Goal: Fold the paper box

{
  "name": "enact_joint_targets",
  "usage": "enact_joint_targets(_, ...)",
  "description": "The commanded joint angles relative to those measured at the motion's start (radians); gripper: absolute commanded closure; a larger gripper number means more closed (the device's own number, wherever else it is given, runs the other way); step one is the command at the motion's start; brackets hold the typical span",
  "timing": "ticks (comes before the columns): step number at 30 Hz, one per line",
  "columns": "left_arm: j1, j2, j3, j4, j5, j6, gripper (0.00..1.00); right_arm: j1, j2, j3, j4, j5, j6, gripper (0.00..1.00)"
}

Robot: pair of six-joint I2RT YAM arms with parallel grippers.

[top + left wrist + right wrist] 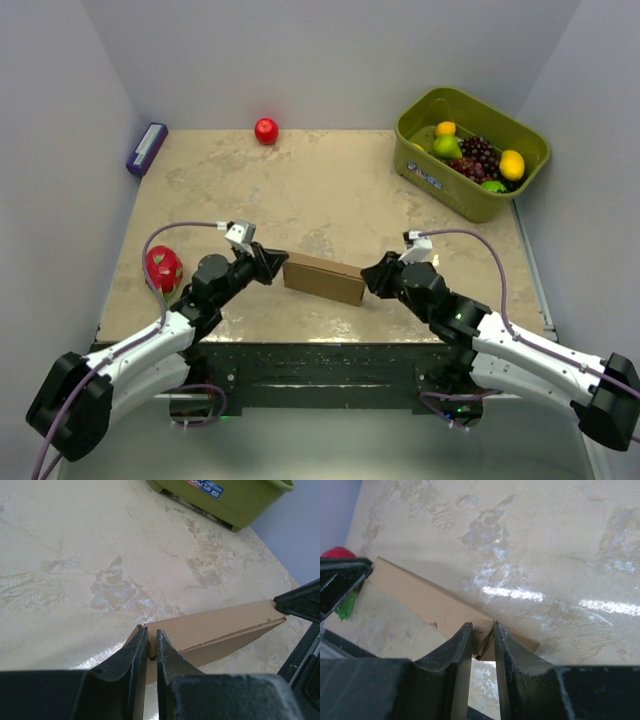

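Observation:
The paper box (323,277), plain brown cardboard folded into a flat closed shape, lies near the table's front edge between the two arms. My left gripper (278,262) is at its left end. In the left wrist view the jaws (151,632) are nearly together, pinching a thin cardboard edge of the box (220,630). My right gripper (368,277) is at the right end. In the right wrist view the jaws (483,627) are closed on a crumpled end flap of the box (420,600). Each wrist view shows the other gripper's dark tip at the far end.
An olive-green bin (470,100) of fruit stands at the back right and shows in the left wrist view as the bin (235,495). A red apple (266,130) lies at the back centre. A purple block (147,148) is at the back left. A red object (163,267) sits beside the left arm.

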Motion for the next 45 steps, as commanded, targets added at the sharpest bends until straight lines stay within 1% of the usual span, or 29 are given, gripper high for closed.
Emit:
enact_joint_targets(1, -0.035, -0.086, -0.031, -0.221, 0.05, -0.039, 0.68, 0.087, -0.007, 0.024, -0.046, -0.102, -0.007, 0.61)
enact_joint_targets(2, -0.035, -0.137, -0.031, -0.245, 0.042, -0.046, 0.61, 0.099, -0.026, 0.03, -0.059, -0.101, -0.012, 0.55)
enact_joint_targets(3, -0.036, -0.162, -0.031, -0.271, 0.031, -0.057, 0.47, 0.1, -0.037, 0.035, -0.087, -0.099, -0.015, 0.5)
enact_joint_targets(4, -0.036, -0.188, -0.029, -0.317, 0.019, -0.06, 0.41, 0.1, -0.048, 0.045, -0.101, -0.104, -0.018, 0.42)
enact_joint_targets(5, -0.035, -0.235, -0.02, -0.342, 0.011, -0.062, 0.36, 0.102, -0.075, 0.052, -0.113, -0.105, -0.027, 0.38)
enact_joint_targets(6, -0.035, -0.255, -0.014, -0.367, 0.002, -0.063, 0.29, 0.102, -0.089, 0.056, -0.141, -0.105, -0.032, 0.36)
enact_joint_targets(7, -0.035, -0.274, -0.005, -0.415, -0.013, -0.062, 0.25, 0.102, -0.103, 0.068, -0.155, -0.105, -0.036, 0.32)
enact_joint_targets(9, -0.036, -0.315, 0.031, -0.483, -0.033, -0.053, 0.19, 0.102, -0.135, 0.084, -0.196, -0.093, -0.053, 0.29)
enact_joint_targets(13, -0.035, -0.357, 0.095, -0.557, -0.039, -0.054, 0.14, 0.102, -0.139, 0.137, -0.244, -0.084, -0.092, 0.27)
enact_joint_targets(15, -0.035, -0.355, 0.121, -0.589, -0.049, -0.054, 0.12, 0.102, -0.126, 0.16, -0.262, -0.073, -0.082, 0.26)
enact_joint_targets(17, -0.033, -0.326, 0.169, -0.605, -0.055, -0.045, 0.1, 0.1, -0.111, 0.171, -0.254, -0.061, -0.058, 0.2)
enact_joint_targets(20, -0.033, -0.265, 0.234, -0.627, -0.085, -0.008, 0.08, 0.1, -0.062, 0.217, -0.248, -0.055, -0.056, 0.16)
enact_joint_targets(22, -0.033, -0.229, 0.274, -0.655, -0.092, 0.006, 0.07, 0.094, 0.002, 0.269, -0.296, -0.039, -0.026, 0.12)
enact_joint_targets(23, -0.03, -0.197, 0.282, -0.657, -0.084, 0.009, 0.07, 0.093, 0.025, 0.285, -0.341, -0.041, -0.015, 0.12)
enact_joint_targets(26, -0.03, -0.154, 0.285, -0.638, -0.065, 0.013, 0.07, 0.091, 0.035, 0.283, -0.365, -0.047, 0.036, 0.12)
enact_joint_targets(31, -0.018, -0.096, 0.279, -0.588, -0.036, 0.012, 0.08, 0.084, -0.037, 0.17, -0.337, -0.058, 0.143, 0.14)
enact_joint_targets(34, -0.012, -0.071, 0.271, -0.562, -0.029, 0.013, 0.1, 0.071, -0.062, 0.11, -0.281, -0.078, 0.172, 0.15)
enact_joint_targets(41, 0.027, -0.057, 0.247, -0.473, 0.003, -0.005, 0.15, -0.002, -0.044, 0.039, -0.106, -0.145, 0.201, 0.17)
enact_joint_targets(45, 0.037, -0.057, 0.226, -0.436, 0.036, -0.016, 0.17, -0.012, -0.053, 0.026, -0.061, -0.144, 0.211, 0.18)
